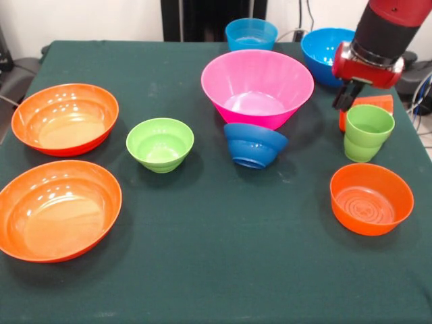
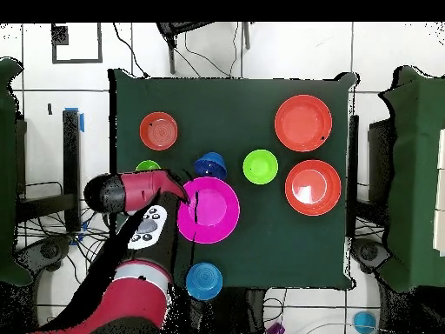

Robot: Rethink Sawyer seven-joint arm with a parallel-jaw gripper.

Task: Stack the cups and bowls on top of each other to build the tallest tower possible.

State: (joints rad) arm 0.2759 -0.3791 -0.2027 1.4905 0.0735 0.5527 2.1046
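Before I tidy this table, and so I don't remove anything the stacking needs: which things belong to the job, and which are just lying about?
Job:
pink bowl
wide orange bowls
smaller orange bowl
sky blue bowls
dark blue bowl
lime green bowl
lime green cup
orange cup

Lying about:
cables beyond the table edge

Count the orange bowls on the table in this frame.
3. Two wide shallow ones sit side by side at the front view's left: one farther back, one nearer the camera. A smaller one sits at the right, in front of the green cup. None seems hidden.
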